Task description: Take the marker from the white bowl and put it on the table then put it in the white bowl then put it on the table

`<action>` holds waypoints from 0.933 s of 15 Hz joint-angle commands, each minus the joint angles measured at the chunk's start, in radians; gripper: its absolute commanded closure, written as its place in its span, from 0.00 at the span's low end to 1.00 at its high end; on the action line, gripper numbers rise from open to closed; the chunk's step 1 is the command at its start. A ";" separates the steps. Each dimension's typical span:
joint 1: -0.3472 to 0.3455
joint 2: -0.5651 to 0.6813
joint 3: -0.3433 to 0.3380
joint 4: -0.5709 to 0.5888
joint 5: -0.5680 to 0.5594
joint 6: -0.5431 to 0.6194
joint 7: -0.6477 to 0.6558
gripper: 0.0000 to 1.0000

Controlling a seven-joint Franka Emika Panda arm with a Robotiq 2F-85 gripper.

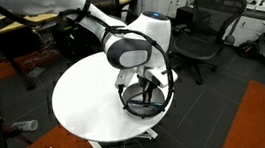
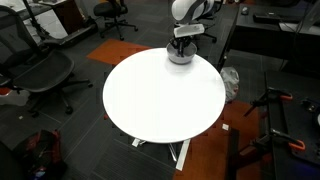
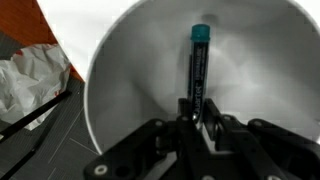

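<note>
The marker (image 3: 198, 65), a slim dark stick with a teal cap, lies inside the white bowl (image 3: 130, 80) in the wrist view. My gripper (image 3: 198, 112) reaches down into the bowl, its two fingers closed around the marker's middle. In both exterior views the gripper (image 1: 143, 91) (image 2: 183, 42) hangs over the bowl (image 1: 148, 106) (image 2: 181, 57), which stands at the edge of the round white table (image 1: 86, 104) (image 2: 160, 95). The marker is visible in exterior view 1 but hard to see in exterior view 2.
Black office chairs (image 1: 196, 31) (image 2: 35, 70) stand around the table. A crumpled white bag (image 3: 30, 80) lies on the floor beside the table. A wooden desk (image 1: 6, 23) is behind, and a dark stand (image 2: 280, 125) is nearby.
</note>
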 commanded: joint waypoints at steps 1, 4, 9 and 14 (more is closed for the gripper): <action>0.031 -0.111 -0.026 -0.077 -0.032 0.000 0.007 0.95; 0.049 -0.200 -0.032 -0.136 -0.062 0.020 -0.011 0.95; 0.090 -0.361 -0.010 -0.260 -0.159 0.112 -0.103 0.95; 0.140 -0.495 0.047 -0.384 -0.235 0.206 -0.212 0.95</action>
